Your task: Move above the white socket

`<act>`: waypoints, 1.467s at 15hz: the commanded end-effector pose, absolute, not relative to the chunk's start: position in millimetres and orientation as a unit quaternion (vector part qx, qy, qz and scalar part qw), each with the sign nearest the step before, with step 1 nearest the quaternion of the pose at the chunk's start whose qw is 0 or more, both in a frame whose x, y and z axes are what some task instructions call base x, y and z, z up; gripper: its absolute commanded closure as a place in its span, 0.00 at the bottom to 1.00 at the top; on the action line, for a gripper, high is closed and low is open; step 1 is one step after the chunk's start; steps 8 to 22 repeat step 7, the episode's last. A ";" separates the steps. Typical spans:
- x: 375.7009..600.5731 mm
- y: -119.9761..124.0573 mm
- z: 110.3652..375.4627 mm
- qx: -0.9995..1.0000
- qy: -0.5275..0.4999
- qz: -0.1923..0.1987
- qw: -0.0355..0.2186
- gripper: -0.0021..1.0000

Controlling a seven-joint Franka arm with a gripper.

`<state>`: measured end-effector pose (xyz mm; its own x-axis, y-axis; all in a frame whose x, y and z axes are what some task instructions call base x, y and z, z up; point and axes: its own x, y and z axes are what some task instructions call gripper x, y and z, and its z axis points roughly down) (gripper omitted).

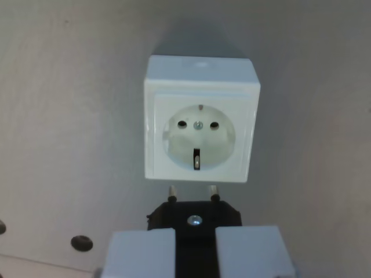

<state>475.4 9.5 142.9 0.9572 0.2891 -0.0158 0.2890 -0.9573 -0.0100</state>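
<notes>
In the wrist view the white socket (200,121) sits on the grey table (69,116), centred in the upper half of the picture, its round recess with two holes and a screw facing the camera. Just below it, the tool (195,252) is closed on a black plug (194,219), whose two pins point at the socket's lower edge without touching it
</notes>
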 end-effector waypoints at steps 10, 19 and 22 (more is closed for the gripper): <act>479.4 1.7 115.8 -0.987 -0.161 -0.020 -0.017 1.00; 479.4 1.7 115.8 -0.987 -0.161 -0.020 -0.017 1.00; 479.4 1.7 115.8 -0.987 -0.161 -0.020 -0.017 1.00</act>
